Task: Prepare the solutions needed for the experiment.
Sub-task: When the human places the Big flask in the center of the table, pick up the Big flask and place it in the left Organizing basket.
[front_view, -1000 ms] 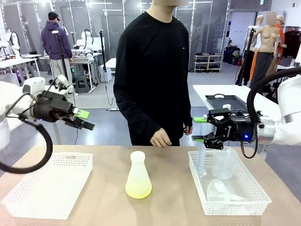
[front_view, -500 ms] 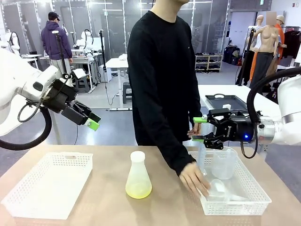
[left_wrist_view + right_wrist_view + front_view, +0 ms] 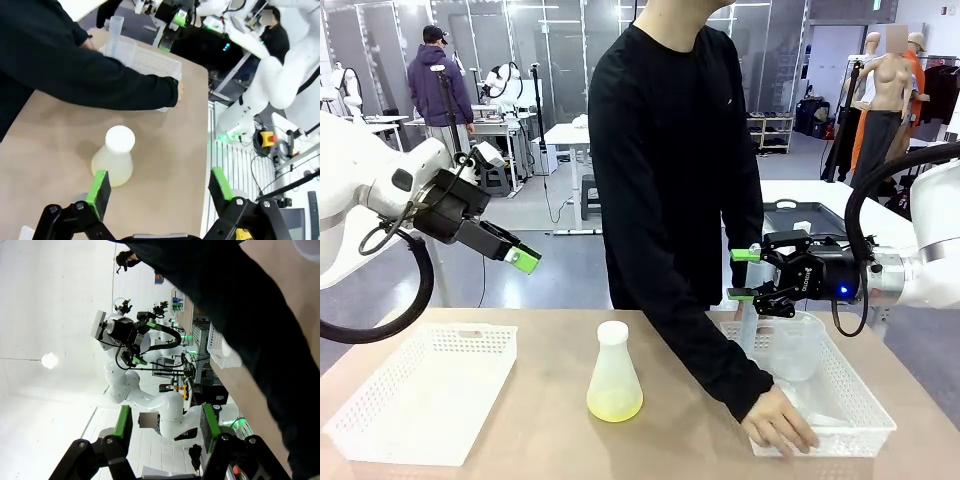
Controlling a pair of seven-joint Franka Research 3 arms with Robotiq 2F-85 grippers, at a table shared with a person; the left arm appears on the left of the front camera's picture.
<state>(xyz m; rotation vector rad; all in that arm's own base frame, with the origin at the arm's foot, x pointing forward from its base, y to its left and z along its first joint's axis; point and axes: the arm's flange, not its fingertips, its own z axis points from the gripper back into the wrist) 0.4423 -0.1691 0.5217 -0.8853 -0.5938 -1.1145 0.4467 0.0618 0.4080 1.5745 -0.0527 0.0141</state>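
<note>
The solutions (image 3: pixel 614 404) are a shallow pale yellow-green layer in a conical flask (image 3: pixel 614 372) with a white stopper, standing at mid-table. From the left wrist view the flask (image 3: pixel 115 161) sits below and ahead of the fingers. My left gripper (image 3: pixel 523 258) hangs open in the air over the left basket, tilted down toward the table, its jaws (image 3: pixel 160 186) holding nothing. My right gripper (image 3: pixel 744 275) is open above the right basket's back edge, beside a clear measuring cylinder (image 3: pixel 748 336). Between its fingers (image 3: pixel 165 426) there is only air.
A person in black leans across the table, one hand (image 3: pixel 781 420) on the front rim of the right white basket (image 3: pixel 845 425), the arm (image 3: pixel 95 80) passing close to my right gripper. That basket holds a clear beaker (image 3: pixel 795 346). An empty white basket (image 3: pixel 425 395) lies front left.
The person has leaned in and reached a hand across the right basket to its front edge. My left arm swung round and tilted its gripper downward. The right gripper stayed still.
</note>
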